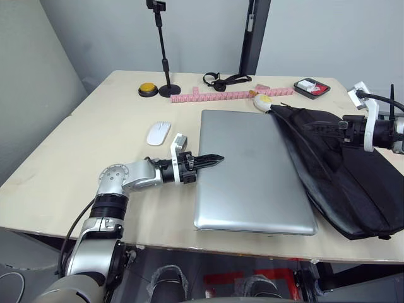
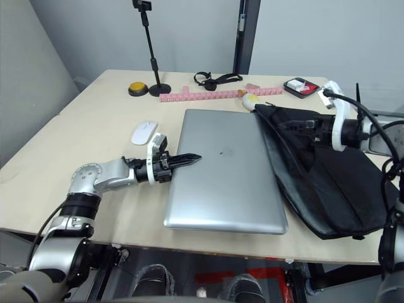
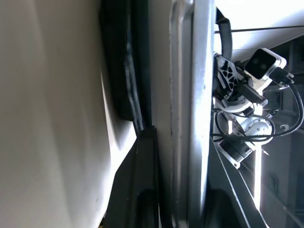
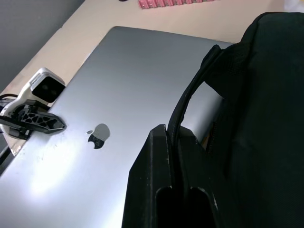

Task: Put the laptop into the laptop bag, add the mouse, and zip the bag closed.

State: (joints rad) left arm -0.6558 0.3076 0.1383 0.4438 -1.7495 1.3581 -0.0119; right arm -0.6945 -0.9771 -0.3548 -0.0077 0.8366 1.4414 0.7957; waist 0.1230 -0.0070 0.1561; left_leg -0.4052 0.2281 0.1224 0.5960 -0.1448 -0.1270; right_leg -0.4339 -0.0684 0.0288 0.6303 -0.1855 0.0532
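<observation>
The place looked like a robotics lab or test room set up for recording; a plain pale wooden counter (image 1: 95,126) stood against bare grey walls (image 1: 95,31), with a dark vertical post (image 1: 254,31) behind it; a black stand (image 1: 165,57) with a clamp at its top rose from the far edge of the counter, beside a yellow push-button (image 1: 147,89) on a black base; a row of pink blocks (image 1: 230,95), a black strap (image 1: 226,80) and a small black tray (image 1: 312,88) lay along the back like test props.
</observation>
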